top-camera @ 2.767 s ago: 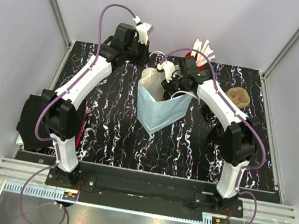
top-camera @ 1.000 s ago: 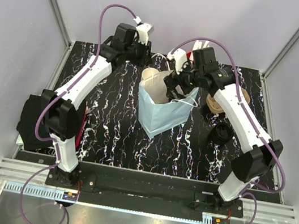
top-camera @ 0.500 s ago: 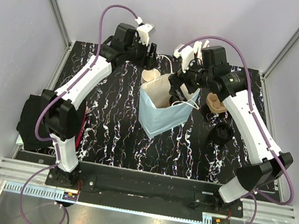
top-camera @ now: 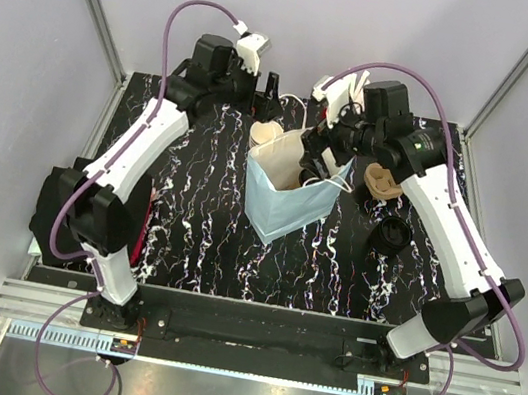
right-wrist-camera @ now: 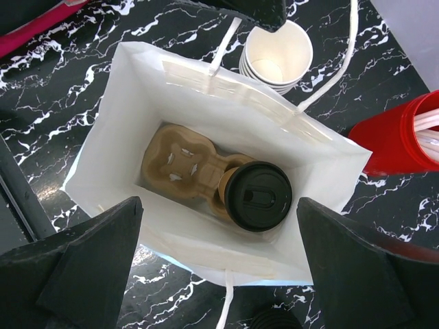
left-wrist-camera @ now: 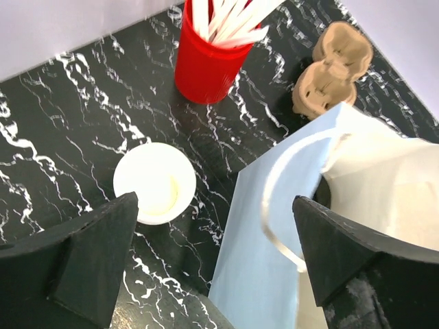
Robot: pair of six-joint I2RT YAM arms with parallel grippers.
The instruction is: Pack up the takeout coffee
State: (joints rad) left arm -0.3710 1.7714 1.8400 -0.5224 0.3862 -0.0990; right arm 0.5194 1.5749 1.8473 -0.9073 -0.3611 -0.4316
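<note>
Kraft-paper takeout coffee (right-wrist-camera: pixel 256 195), round black lid fitted: inside the paper bag (right-wrist-camera: pixel 116 130), upright on its floor. It appears seated in one pocket of a moulded-pulp cup carrier (right-wrist-camera: pixel 180 163), whose other pocket is empty. Judged purpose: the carrier braces the cup against tipping and the lid guards against spills, so the packing looks essentially done.

Paper bag: pale blue outside, white inside, standing with its mouth fully open. Handle loops fall outward, leaving the opening unobstructed.

Right gripper (right-wrist-camera: pixel 219 257): directly above the bag's mouth, fingers spread wide, holding nothing. The coffee lies below it, between the lines of its two fingers and well apart from both.

Left gripper (left-wrist-camera: pixel 216 257): over the bag's far-left rim, fingers likewise apart and empty. A handle loop lies near one finger, with no contact visible. Judged placement: positioned to steady that rim. From here the coffee is hidden inside the bag.

Stack of lidless cups (left-wrist-camera: pixel 154 181): just beside the bag's far rim.
Red cup of white sticks (left-wrist-camera: pixel 204 65): beyond the bag.
Spare pulp carriers (left-wrist-camera: pixel 333 65): right of the bag.
Black lids (top-camera: pixel 389 235): right of the bag, nearer the arm bases.
</note>
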